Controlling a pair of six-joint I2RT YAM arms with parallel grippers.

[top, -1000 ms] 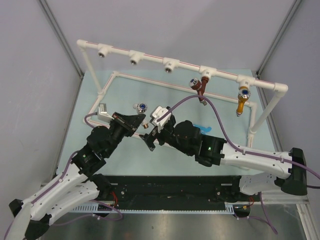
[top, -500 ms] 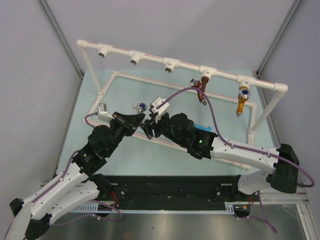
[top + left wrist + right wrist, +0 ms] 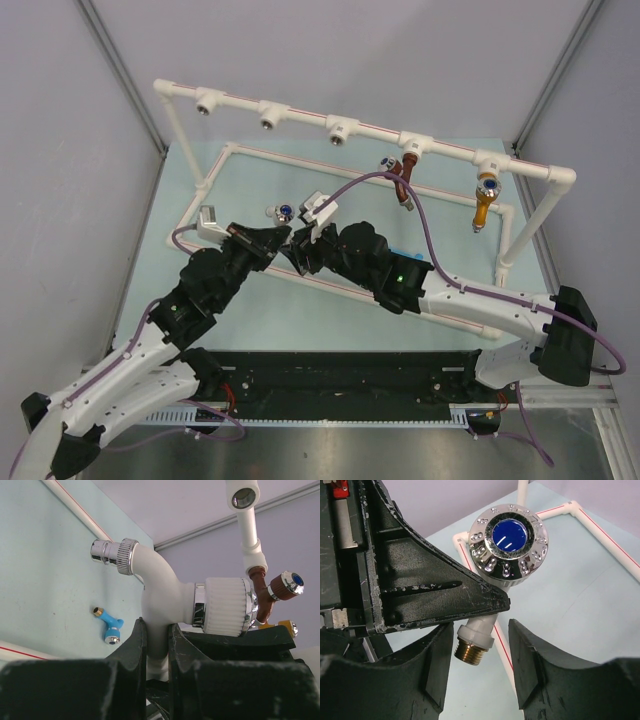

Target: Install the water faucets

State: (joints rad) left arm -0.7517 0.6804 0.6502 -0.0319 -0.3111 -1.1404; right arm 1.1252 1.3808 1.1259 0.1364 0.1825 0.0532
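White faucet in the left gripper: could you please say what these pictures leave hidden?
- Top view: the white faucet is small, and the left gripper covers part of its body, but not its knob or spout.
- Left wrist view: the gripper's fingers hide its brass thread.
- Right wrist view: one finger covers the body; the spout is out of sight.

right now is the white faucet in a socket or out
Out: the left gripper holds the white faucet, and its brass thread shows bare.

White pipe frame (image 3: 237, 100), apparently on table (image 3: 300, 320).
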